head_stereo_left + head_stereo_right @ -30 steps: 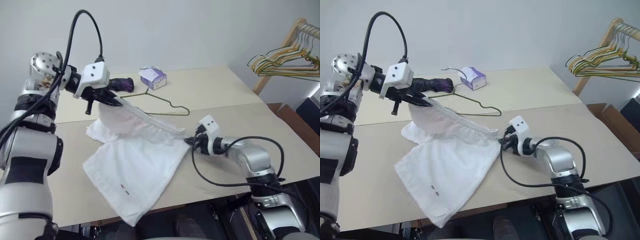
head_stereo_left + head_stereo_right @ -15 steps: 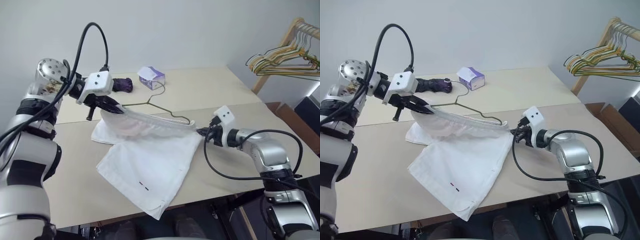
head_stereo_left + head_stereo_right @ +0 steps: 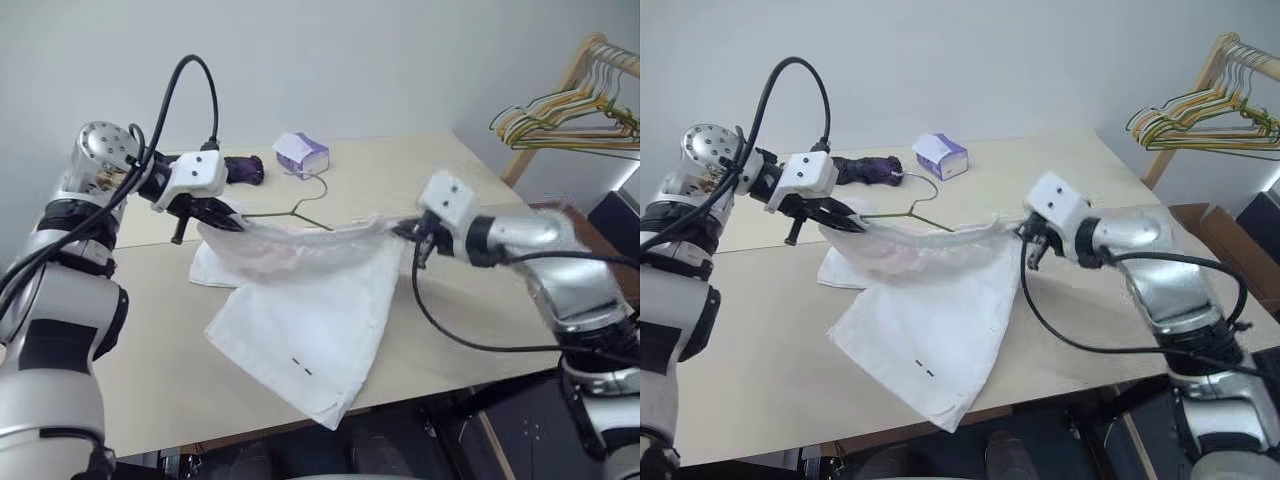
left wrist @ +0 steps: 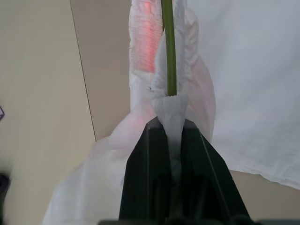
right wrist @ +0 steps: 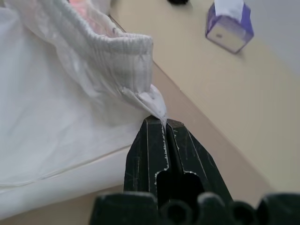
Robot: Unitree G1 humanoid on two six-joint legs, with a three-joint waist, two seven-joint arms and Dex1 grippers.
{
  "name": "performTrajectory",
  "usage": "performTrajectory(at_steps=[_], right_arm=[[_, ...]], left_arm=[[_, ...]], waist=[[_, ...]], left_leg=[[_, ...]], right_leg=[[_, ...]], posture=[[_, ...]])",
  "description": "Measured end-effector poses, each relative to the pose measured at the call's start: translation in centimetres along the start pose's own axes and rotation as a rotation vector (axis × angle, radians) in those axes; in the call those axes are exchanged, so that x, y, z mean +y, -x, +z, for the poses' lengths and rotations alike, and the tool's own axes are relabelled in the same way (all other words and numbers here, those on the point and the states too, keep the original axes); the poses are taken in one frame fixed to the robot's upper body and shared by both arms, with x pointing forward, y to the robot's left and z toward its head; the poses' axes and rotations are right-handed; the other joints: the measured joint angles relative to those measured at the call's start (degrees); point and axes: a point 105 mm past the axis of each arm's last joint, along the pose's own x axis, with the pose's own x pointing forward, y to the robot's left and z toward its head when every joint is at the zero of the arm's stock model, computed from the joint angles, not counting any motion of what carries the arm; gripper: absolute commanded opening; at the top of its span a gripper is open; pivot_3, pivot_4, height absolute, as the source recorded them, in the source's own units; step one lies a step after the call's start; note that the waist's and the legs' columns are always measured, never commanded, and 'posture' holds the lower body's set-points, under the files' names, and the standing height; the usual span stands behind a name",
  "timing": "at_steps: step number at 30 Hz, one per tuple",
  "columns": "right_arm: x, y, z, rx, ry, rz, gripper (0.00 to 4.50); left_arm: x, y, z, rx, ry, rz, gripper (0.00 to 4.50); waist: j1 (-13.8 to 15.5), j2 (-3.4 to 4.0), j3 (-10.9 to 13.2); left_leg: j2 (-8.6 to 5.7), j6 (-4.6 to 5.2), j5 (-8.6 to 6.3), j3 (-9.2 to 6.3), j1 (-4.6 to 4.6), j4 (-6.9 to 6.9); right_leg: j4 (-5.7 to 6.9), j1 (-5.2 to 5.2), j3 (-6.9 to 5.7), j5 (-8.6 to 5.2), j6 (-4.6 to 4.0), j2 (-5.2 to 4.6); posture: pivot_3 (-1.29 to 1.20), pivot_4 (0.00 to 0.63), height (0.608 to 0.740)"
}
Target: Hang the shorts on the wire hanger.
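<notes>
The white shorts (image 3: 310,320) hang by their gathered waistband, which is stretched in the air between my two grippers. The legs drape down onto the table (image 3: 450,170). My left gripper (image 3: 225,218) is shut on the waistband's left end. There the wire hanger (image 4: 168,47) comes out of the pinched cloth. Its thin wire and hook (image 3: 300,207) show behind the waistband, and the rest is hidden in the cloth. My right gripper (image 5: 165,123) is shut on the waistband's right corner and held above the table.
A white-purple tissue box (image 3: 302,153) and a dark purple bundle (image 3: 243,168) lie at the back of the table. A wooden rack with several coloured hangers (image 3: 570,115) stands at the far right. The shorts' hem reaches close to the table's front edge.
My right gripper has risen with the waistband corner, lifting that end off the table. The waistband now spans the air between both grippers. The left gripper has stayed put.
</notes>
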Motion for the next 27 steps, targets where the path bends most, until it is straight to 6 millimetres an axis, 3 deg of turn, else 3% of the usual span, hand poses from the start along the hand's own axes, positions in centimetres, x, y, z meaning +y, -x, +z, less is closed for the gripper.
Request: performTrajectory(at_steps=[2,4,14,17,22,26,27], right_arm=[[0.0,0.2,2.6,-0.025,0.088,0.004,0.04],[0.3,-0.3,3.1,-0.004,0.117,0.011,0.04],[0.9,-1.8,1.3,0.151,0.158,0.030,0.04],[1.1,-1.9,1.6,0.138,0.156,0.039,0.04],[1.6,-1.9,2.0,0.109,0.168,0.072,1.20],[2.1,-1.3,2.7,0.050,0.137,0.131,2.55],[2.3,-1.2,2.7,0.033,0.132,0.148,2.55]], left_arm=[[0.3,-0.2,0.5,-0.033,-0.009,0.013,0.00],[0.3,-0.1,0.6,-0.037,-0.008,0.017,0.00],[0.6,0.2,1.3,-0.073,-0.017,0.043,0.00],[0.4,0.0,1.0,-0.071,-0.013,0.039,0.00],[0.1,-0.3,0.4,-0.057,-0.004,0.030,0.00],[-0.1,-0.6,0.2,-0.044,-0.005,0.020,0.00],[-0.1,-0.7,0.3,-0.058,-0.001,0.022,0.00]], waist=[[0.07,-0.01,-0.01],[0.08,-0.03,-0.02],[0.18,-0.02,-0.01],[0.13,-0.02,-0.02],[0.06,-0.02,-0.01],[0.17,-0.02,-0.02],[0.17,-0.03,-0.02]], left_leg=[[0.01,0.01,-0.01,-0.02,-0.01,0.00],[-0.01,0.01,-0.01,0.01,-0.03,0.05],[0.00,0.02,-0.01,0.00,-0.04,0.08],[-0.01,0.02,-0.01,0.00,-0.03,0.08],[-0.01,0.02,-0.01,-0.01,-0.04,0.08],[-0.02,0.02,-0.01,-0.02,-0.05,0.08],[-0.01,0.02,-0.01,-0.03,-0.03,0.09]], right_leg=[[-0.03,0.03,-0.04,0.00,0.00,0.00],[-0.03,0.04,-0.04,0.00,0.00,-0.04],[0.02,0.02,-0.06,0.00,-0.01,-0.05],[0.03,0.02,-0.06,0.01,-0.01,-0.04],[0.02,0.02,-0.07,0.01,-0.01,-0.04],[0.02,0.03,-0.08,0.01,-0.01,-0.05],[0.02,0.05,-0.08,0.01,-0.01,-0.05]], posture=[[-0.13,0.000,0.740],[-0.13,0.000,0.740],[-0.12,0.000,0.740],[-0.12,0.000,0.740],[-0.13,0.000,0.740],[-0.13,0.000,0.740],[-0.13,0.000,0.740]])
